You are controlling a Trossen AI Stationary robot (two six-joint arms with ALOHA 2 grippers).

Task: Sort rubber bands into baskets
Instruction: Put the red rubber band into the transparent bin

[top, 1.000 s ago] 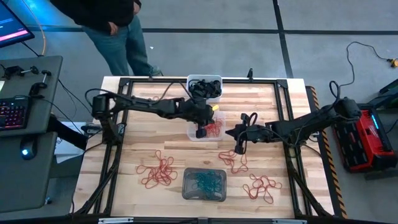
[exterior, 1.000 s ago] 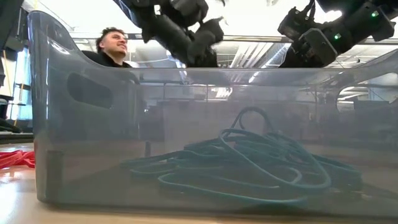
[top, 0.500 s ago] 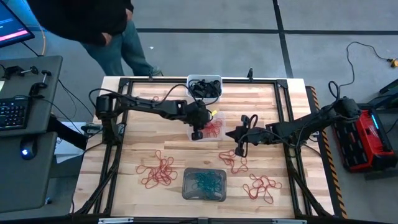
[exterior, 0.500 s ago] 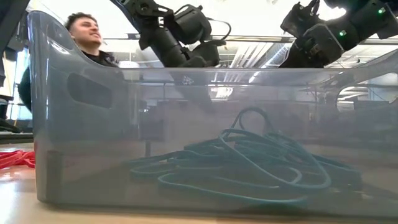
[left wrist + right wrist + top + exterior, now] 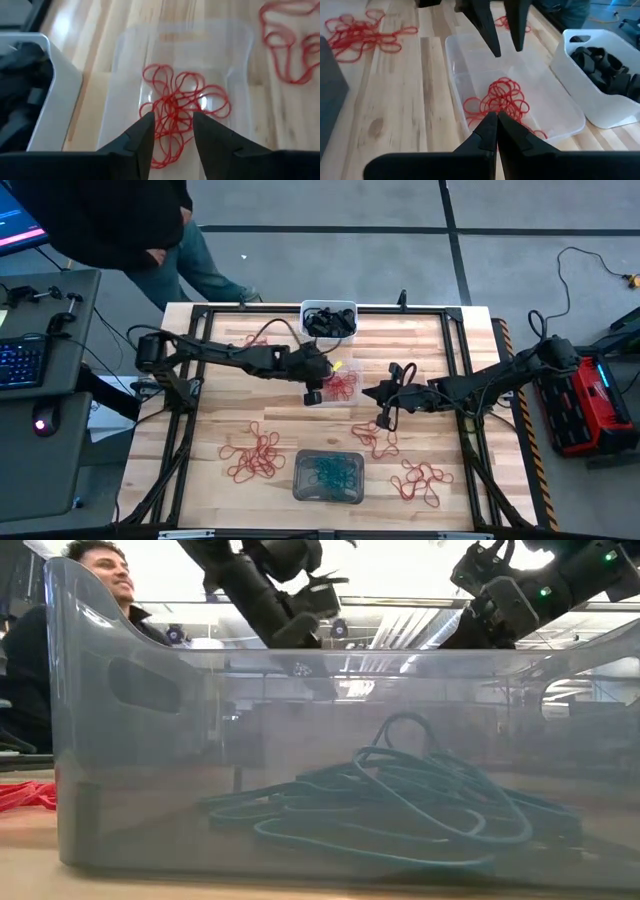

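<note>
We note the wooden table point(image 5: 250, 340) with a black frame around its edge, and a person point(image 5: 110, 220) in dark clothing standing beyond its far left corner. The left arm reaches across the table's far half, and the right arm comes in from the right side.

Three baskets sit along the table's centre line. The white basket point(image 5: 329, 319) is at the far edge and holds black rubber bands point(image 5: 602, 65). The clear basket point(image 5: 130, 90) is in the middle, just in front of the white one, with a tangle of red rubber bands point(image 5: 177, 110) inside. The grey basket point(image 5: 328, 477) is nearest the front edge and holds blue-teal rubber bands point(image 5: 400, 795).

The left gripper point(image 5: 172, 131) hangs above the clear basket, jaws spread apart with nothing between them; we see the red tangle lying on the basket floor below the fingertips. The right gripper point(image 5: 496, 117) sits just to the right of the clear basket, its jaws pressed together and empty.

Loose red bands point(image 5: 255, 455) lie in four clusters on the bare wood: front left, just right of centre beneath the right gripper, front right, and far left behind the left arm.
</note>
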